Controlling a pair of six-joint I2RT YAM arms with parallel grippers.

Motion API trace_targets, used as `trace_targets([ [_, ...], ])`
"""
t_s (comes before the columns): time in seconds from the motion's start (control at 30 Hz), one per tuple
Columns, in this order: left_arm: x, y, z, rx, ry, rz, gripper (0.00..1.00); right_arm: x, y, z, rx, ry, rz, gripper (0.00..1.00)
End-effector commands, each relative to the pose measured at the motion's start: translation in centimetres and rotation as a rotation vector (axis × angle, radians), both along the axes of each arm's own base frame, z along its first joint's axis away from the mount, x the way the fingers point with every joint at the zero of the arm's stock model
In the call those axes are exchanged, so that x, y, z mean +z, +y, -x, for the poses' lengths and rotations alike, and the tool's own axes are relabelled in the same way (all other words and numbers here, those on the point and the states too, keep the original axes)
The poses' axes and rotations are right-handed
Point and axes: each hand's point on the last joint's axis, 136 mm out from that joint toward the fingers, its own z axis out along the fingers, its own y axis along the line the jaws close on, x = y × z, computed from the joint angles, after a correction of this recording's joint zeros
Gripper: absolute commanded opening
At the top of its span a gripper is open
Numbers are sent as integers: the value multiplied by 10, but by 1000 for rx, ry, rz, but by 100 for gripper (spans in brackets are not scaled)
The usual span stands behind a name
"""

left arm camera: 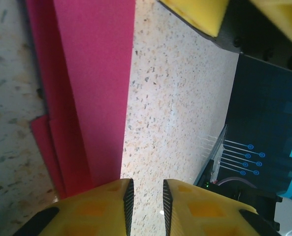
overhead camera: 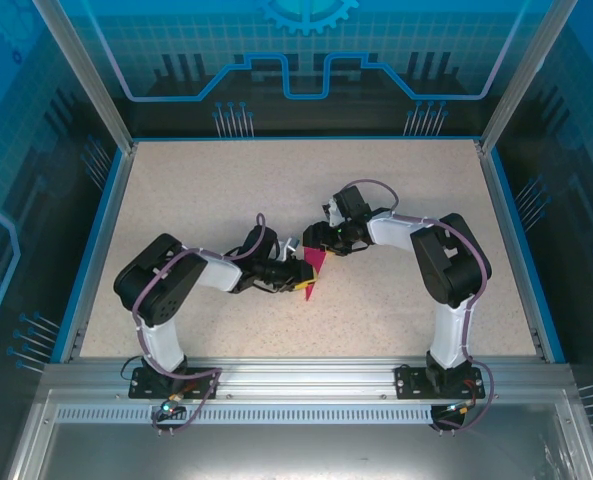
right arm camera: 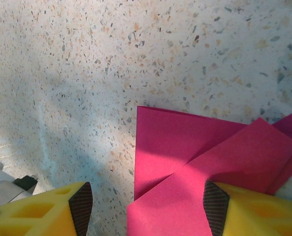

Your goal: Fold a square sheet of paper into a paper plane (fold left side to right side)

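Observation:
The square sheet of paper (overhead camera: 314,268) lies folded into a narrow magenta-pink shape at the middle of the table, between both grippers. My left gripper (overhead camera: 294,272) rests at its left side. In the left wrist view the paper (left arm camera: 91,73) runs under my left finger (left arm camera: 96,206), and the left gripper (left arm camera: 146,184) has a narrow gap with only bare table in it. My right gripper (overhead camera: 321,243) hangs over the paper's far end. It stands wide open (right arm camera: 148,196) above the creased flaps (right arm camera: 185,142), with its right finger (right arm camera: 244,211) over the paper.
The speckled beige table (overhead camera: 226,190) is bounded by a blue rim (overhead camera: 96,240) and an aluminium frame (overhead camera: 296,375) at the near edge. The right gripper's yellow fingers (left arm camera: 195,14) show at the top of the left wrist view.

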Motion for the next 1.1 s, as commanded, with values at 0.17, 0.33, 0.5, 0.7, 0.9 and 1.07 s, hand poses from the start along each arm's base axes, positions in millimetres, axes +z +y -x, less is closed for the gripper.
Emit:
trace_targets([
  [0.17, -25, 6, 10, 17, 67, -58, 26, -33, -18, 22, -20, 111, 90, 65],
  [0.33, -37, 11, 17, 28, 118, -110, 25, -27, -15, 19, -17, 96, 76, 65],
  [0.5, -46, 16, 26, 33, 153, -189, 25, -23, -14, 17, -18, 87, 69, 64],
  [0.7, -58, 24, 37, 33, 211, -307, 23, -1, -9, 7, -16, 27, 30, 64],
  [0.9, -66, 27, 42, 23, 247, -390, 20, 36, -16, -4, -48, -82, -29, 60],
  [1.07, -71, 26, 44, 10, 255, -428, 8, 56, -23, 9, -45, -124, -63, 52],
])
